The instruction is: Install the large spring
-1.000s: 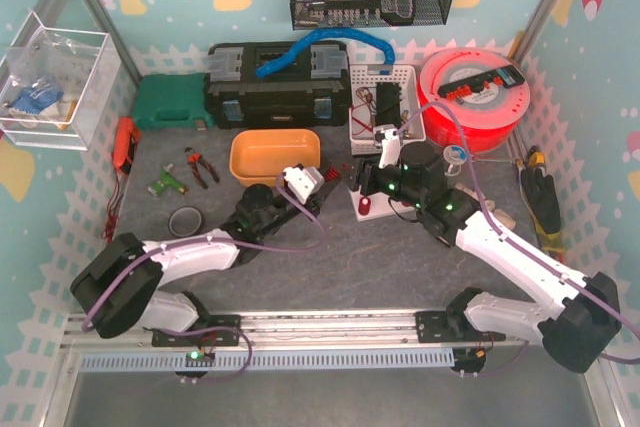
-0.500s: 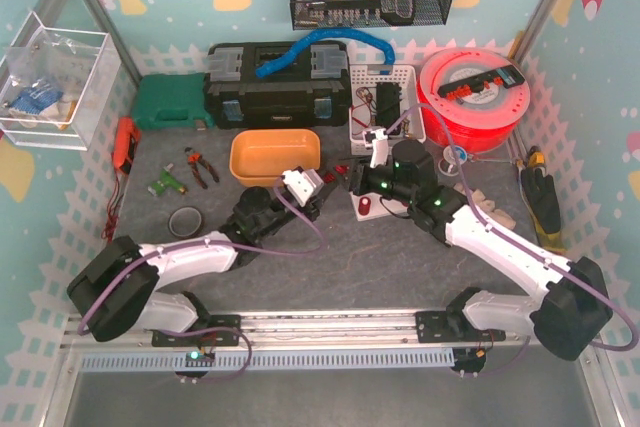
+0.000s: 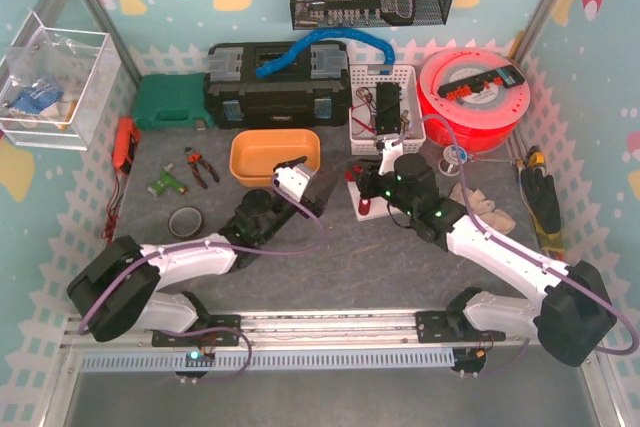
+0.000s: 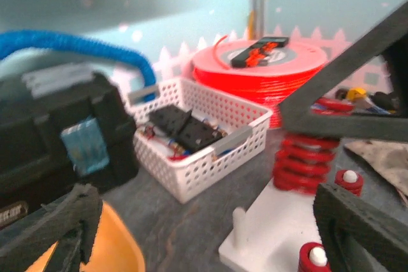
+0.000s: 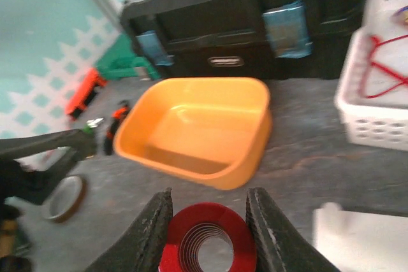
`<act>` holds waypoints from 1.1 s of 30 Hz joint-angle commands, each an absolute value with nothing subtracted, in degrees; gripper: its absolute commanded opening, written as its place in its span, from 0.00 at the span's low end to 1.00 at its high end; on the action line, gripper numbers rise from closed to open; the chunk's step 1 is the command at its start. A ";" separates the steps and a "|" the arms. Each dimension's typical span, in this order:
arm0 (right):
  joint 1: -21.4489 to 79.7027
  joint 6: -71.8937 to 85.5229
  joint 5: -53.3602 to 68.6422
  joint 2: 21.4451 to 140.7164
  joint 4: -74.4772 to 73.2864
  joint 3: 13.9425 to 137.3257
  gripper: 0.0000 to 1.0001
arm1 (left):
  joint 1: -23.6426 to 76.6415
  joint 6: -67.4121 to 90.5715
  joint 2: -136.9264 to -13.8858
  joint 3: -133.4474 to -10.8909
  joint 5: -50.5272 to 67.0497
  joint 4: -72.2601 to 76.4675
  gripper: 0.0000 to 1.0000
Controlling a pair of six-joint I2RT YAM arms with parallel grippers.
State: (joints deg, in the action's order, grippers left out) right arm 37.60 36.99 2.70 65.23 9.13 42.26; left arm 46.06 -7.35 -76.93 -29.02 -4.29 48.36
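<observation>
Large spring (image 5: pixel 207 246): a red coil at the bottom centre of the right wrist view, seen end-on between two fingers; in the left wrist view it stands upright at the right of the frame, its lower end held well above the white base plate (image 4: pixel 268 246); whether it is over a peg is hidden.
Right claw (image 5: pixel 207 224): closed round the spring's outer wall, one finger on each flank; in the top view it sits at centre frame over the plate.
Left claw (image 4: pixel 204 221): spread wide, holding nothing; in the top view it lies just left of the plate and points toward it.
Base plate: rests on the grey worktop (image 3: pixel 330 267); a bare peg (image 4: pixel 239 221) stands at its near corner; small red springs (image 4: pixel 347 179) on white pegs sit lower right in the left wrist view.
Handling: probably stiff steel wire, light, not fragile; the round painted coils look slick and may roll or twist between the pads; pressed down, it will push back and could jump free if let go under load.
Where to hold: across the outer wall around the middle coils; leave the bore and lower end free for the post.
Nearby: an orange tub (image 5: pixel 197 125) at centre frame in the right wrist view, well clear of the plate.
</observation>
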 commanded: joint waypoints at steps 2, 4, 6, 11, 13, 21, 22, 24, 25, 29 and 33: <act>37.72 27.02 -13.02 65.29 14.37 39.89 0.00 | 43.90 -0.19 -75.64 -26.82 -14.10 43.43 0.99; 37.71 24.00 -15.72 66.62 16.27 38.92 0.00 | 42.38 3.66 -74.87 -26.91 -16.62 40.23 0.99; 37.71 21.49 -17.92 68.36 17.72 38.43 0.00 | 40.53 7.04 -73.74 -26.55 -17.13 37.77 0.99; 37.77 18.75 -18.15 72.79 20.81 38.72 0.00 | 38.50 9.54 -70.64 -23.79 -17.21 37.60 0.99; 37.71 18.55 -16.74 74.49 22.50 38.78 0.00 | 38.20 10.17 -69.49 -23.22 -17.90 37.03 0.99; 37.55 18.89 -16.09 83.50 24.55 42.69 0.00 | 37.47 10.67 -66.48 -20.52 -20.23 37.24 0.99; 37.53 18.90 -16.02 84.24 25.05 42.80 0.00 | 37.25 10.57 -66.10 -20.30 -20.49 37.06 0.99; 37.56 18.90 -15.56 85.69 25.73 43.27 0.00 | 36.82 10.14 -65.21 -19.96 -20.65 36.77 0.99; 37.53 18.82 -15.26 86.34 25.62 43.65 0.00 | 36.52 10.03 -64.71 -19.71 -20.74 36.76 0.99; 37.53 18.50 -16.96 88.44 25.64 44.33 0.00 | 35.94 9.87 -62.87 -18.88 -20.59 37.04 0.99; 37.49 18.70 -17.46 89.65 25.13 44.51 0.00 | 35.70 9.80 -62.25 -18.62 -20.39 37.18 0.99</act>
State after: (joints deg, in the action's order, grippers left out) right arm 37.54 19.27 -15.84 88.75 22.46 42.78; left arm 36.05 9.50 -63.20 -19.25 -19.94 37.56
